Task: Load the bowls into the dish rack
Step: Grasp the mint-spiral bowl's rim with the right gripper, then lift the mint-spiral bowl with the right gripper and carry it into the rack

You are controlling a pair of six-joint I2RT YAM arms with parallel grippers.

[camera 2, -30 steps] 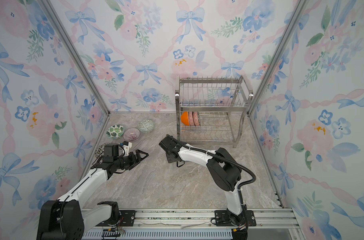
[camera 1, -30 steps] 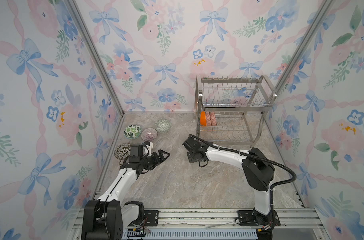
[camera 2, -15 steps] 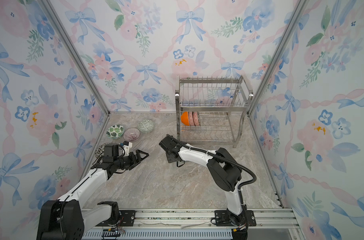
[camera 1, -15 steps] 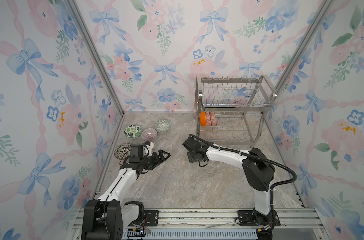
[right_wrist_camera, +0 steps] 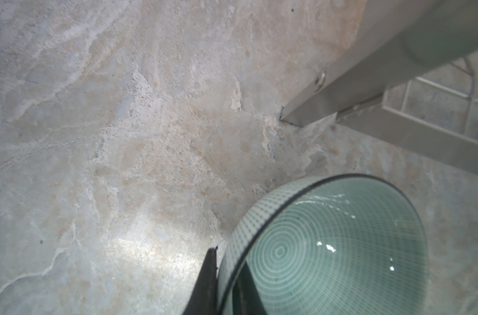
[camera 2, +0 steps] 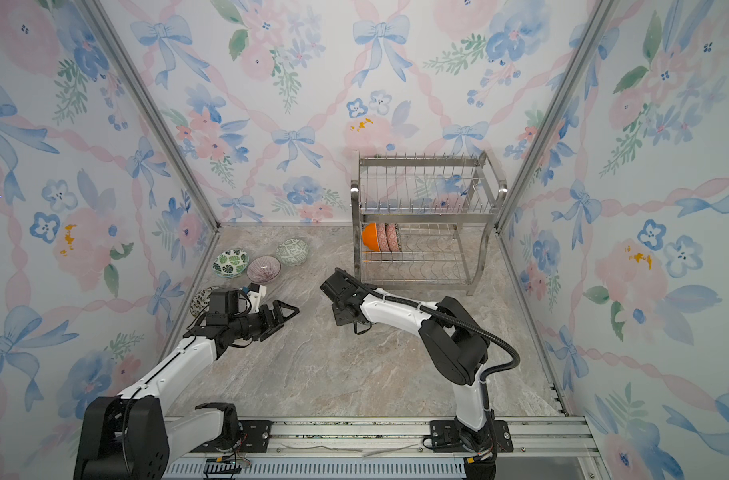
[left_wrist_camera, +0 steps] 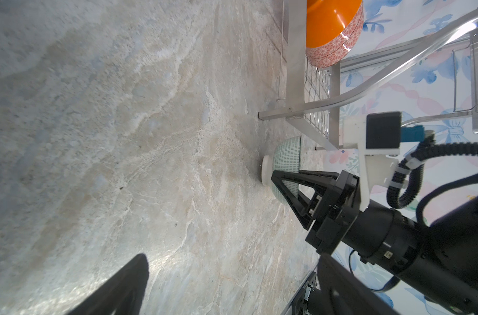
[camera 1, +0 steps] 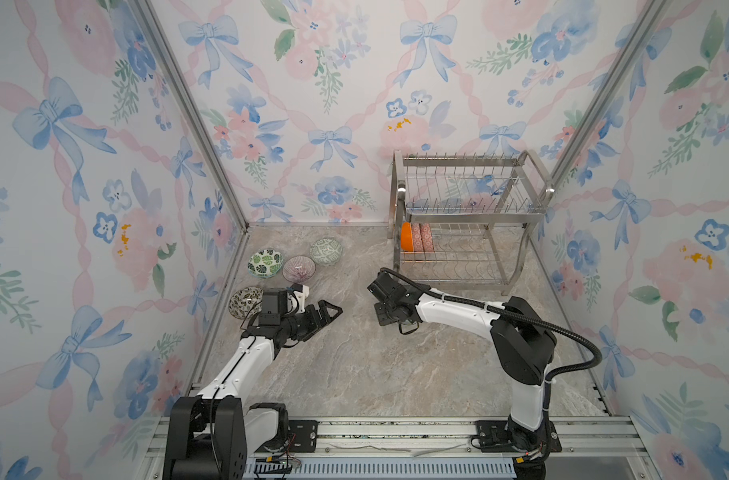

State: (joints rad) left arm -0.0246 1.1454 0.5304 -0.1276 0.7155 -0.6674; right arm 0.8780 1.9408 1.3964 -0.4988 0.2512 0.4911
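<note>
Clearly the bowl in play is the green ringed bowl (right_wrist_camera: 327, 251). The right gripper (right_wrist_camera: 225, 264) pinches its wall, one finger inside the rim and one outside, a grip we judge lets the bowl be tipped on edge. It sits upright just before the dish rack (camera 1: 397, 195), with its white foot on or barely above the marble table (camera 1: 354, 374); we cannot tell which. On the lower tier an orange bowl (camera 1: 406, 237) and two pink patterned bowls (camera 1: 422, 237) stand on edge at one end, so the slot beside them looks the likely aim. The left gripper (camera 1: 327, 318) hovers wide open and empty near the dark-leaf bowl (camera 1: 245, 302), green-leaf bowl (camera 1: 265, 262), purple-lined bowl (camera 1: 298, 269) and green geometric bowl (camera 1: 326, 251), probably ready for the next pick.
</note>
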